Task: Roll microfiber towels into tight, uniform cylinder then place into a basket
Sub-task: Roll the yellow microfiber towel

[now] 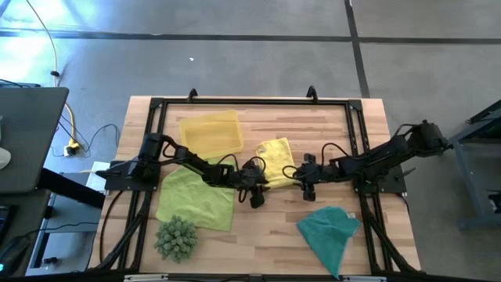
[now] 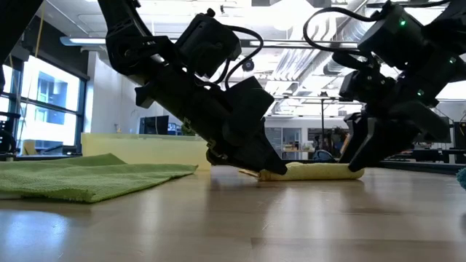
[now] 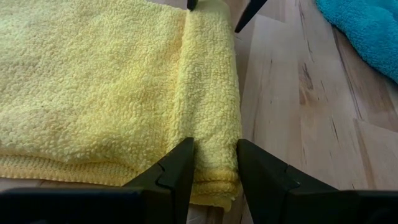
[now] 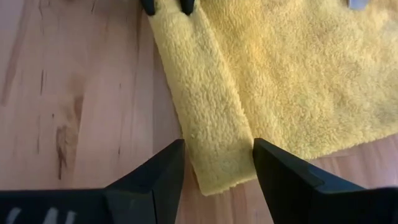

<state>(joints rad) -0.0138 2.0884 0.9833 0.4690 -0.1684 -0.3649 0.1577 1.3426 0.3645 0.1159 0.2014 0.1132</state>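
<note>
The yellow towel (image 1: 275,155) lies flat at mid-table, and its near edge is rolled into a thin roll (image 2: 313,172) that rests on the wood. My left gripper (image 1: 254,186) is shut on the roll's left end. My right gripper (image 1: 307,183) is open at the roll's right end (image 4: 217,158), one finger on each side; whether they touch it I cannot tell. The lime green towel (image 1: 196,197) lies flat at the near left. The teal towel (image 1: 330,231) lies crumpled at the near right. The basket (image 1: 210,131) stands at the far left. My left gripper pinches the left end of the rolled edge (image 3: 214,165) between its two fingers, one on each side of the roll. The fingers come from the table's left, slanting down, and lie along the roll. The roll rests on the table, and the rest of the towel is spread flat beyond it.
A spiky green ball (image 1: 176,238) sits at the near left corner, in front of the lime green towel. A black frame (image 1: 254,102) runs around the tabletop. Bare wood (image 1: 270,235) lies between the green and teal towels.
</note>
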